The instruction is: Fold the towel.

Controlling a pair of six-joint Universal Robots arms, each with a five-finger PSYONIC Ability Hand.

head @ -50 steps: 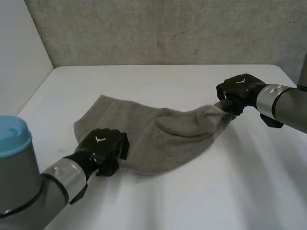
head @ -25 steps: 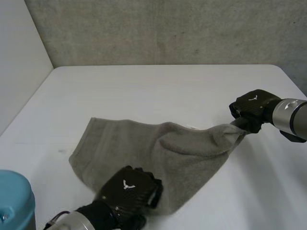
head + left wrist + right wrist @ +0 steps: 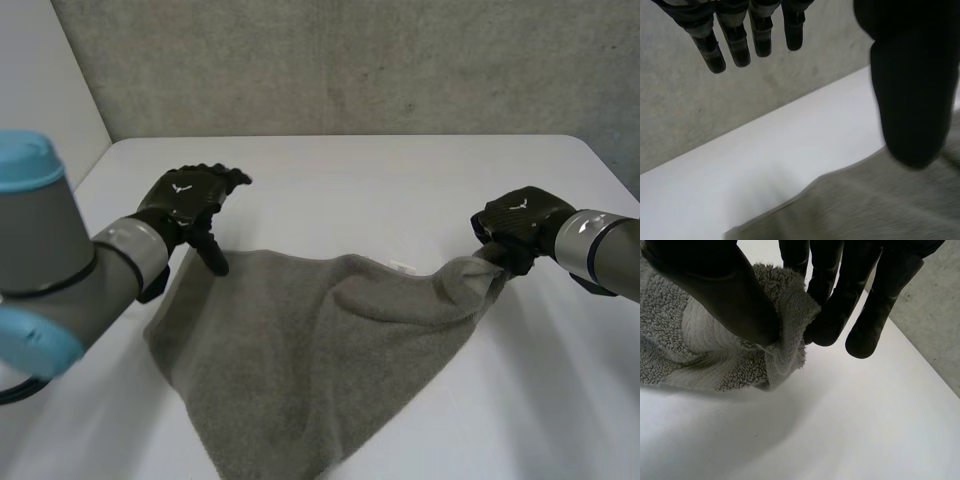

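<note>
White counter [image 3: 400,180]: your left hand [image 3: 185,200] quit near edge of towel [image 3: 300,340], fingers open at far-left corner; right hand [image 3: 515,222] fingers stayed pinched on right corner. Regrasp needed before fold.

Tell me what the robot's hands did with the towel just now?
The left hand seems to have let go of the towel at its near edge and swung to the far left corner, fingers now straight. The towel got dragged nearer and lies flatter. The right hand stayed at the right corner, pinching it.
</note>
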